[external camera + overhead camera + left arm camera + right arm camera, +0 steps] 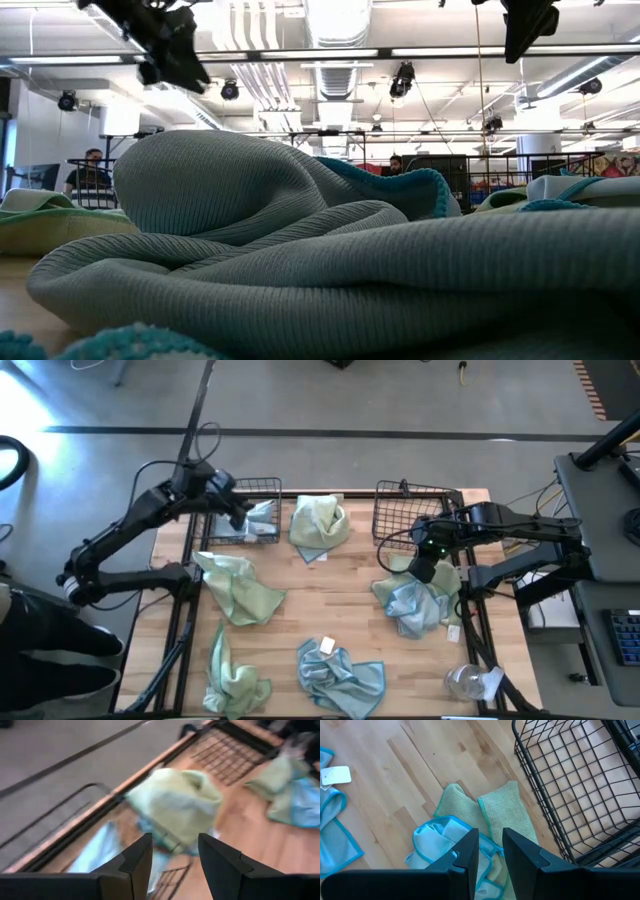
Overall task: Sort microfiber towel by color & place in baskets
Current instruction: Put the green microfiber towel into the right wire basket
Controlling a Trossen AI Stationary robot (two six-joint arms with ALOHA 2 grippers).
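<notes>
The left gripper (243, 513) sat over the left basket (262, 487) at the table's back edge, fingers (134, 862) parted with nothing between them. That basket had a light blue towel (256, 523) lying in it. Just beside it on the table was a green towel (320, 523) bunched up in a heap.

The right gripper (420, 570) hung above a mixed pile (415, 600) of blue and green cloth near the right basket (400, 510) — its fingers (465, 857) stood a small gap apart, not gripping anything. That basket's wire floor was bare in the right wrist view.

The rest of the towels were loose on the table (350, 590): a green one (238, 588) left of middle, another green (232, 678) at the front left, and a blue one (340, 675) with a white tag at the front centre.
</notes>
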